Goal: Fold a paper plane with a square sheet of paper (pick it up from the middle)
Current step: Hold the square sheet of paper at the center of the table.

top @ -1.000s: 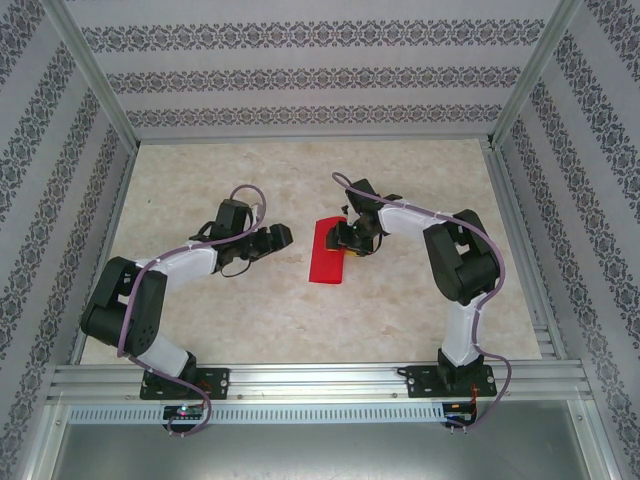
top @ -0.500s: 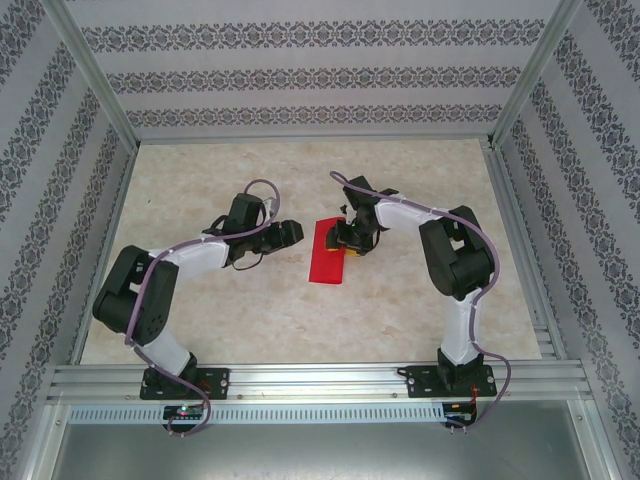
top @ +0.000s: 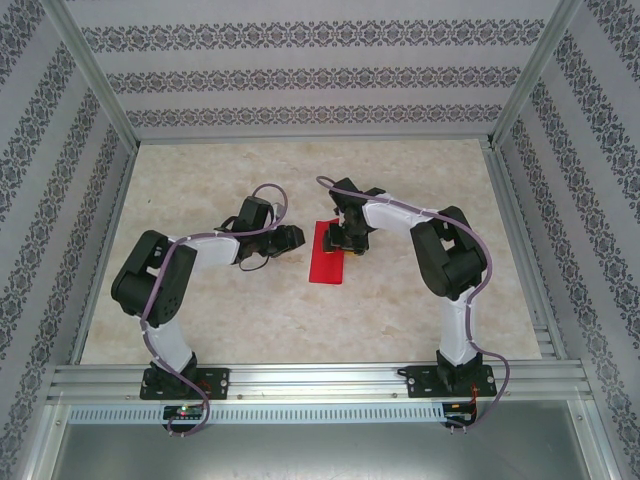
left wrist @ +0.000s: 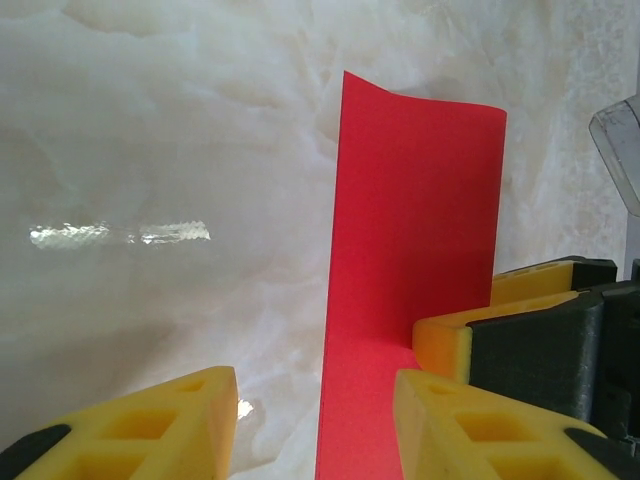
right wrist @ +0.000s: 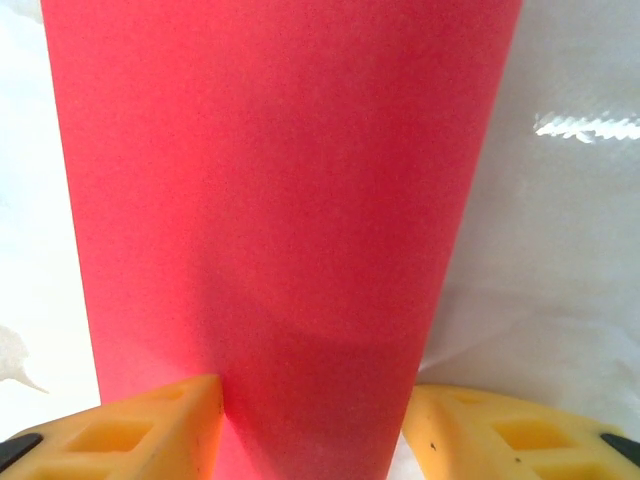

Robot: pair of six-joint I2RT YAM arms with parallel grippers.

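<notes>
The square sheet of paper [top: 328, 255], here a narrow red rectangle, lies flat in the middle of the table [top: 250, 310]. It looks light, limp and slippery, so it is probably best pinched at a long edge near its middle. The right gripper [top: 345, 238] straddles its right edge near the middle, jaws apart. The left gripper [top: 290, 238], jaws also apart, sits just beside its left edge, having come closer and narrowed over the last second. The paper has not shifted.

Bright even light; glare streaks on table [left wrist: 120, 233]; soft shadows.
</notes>
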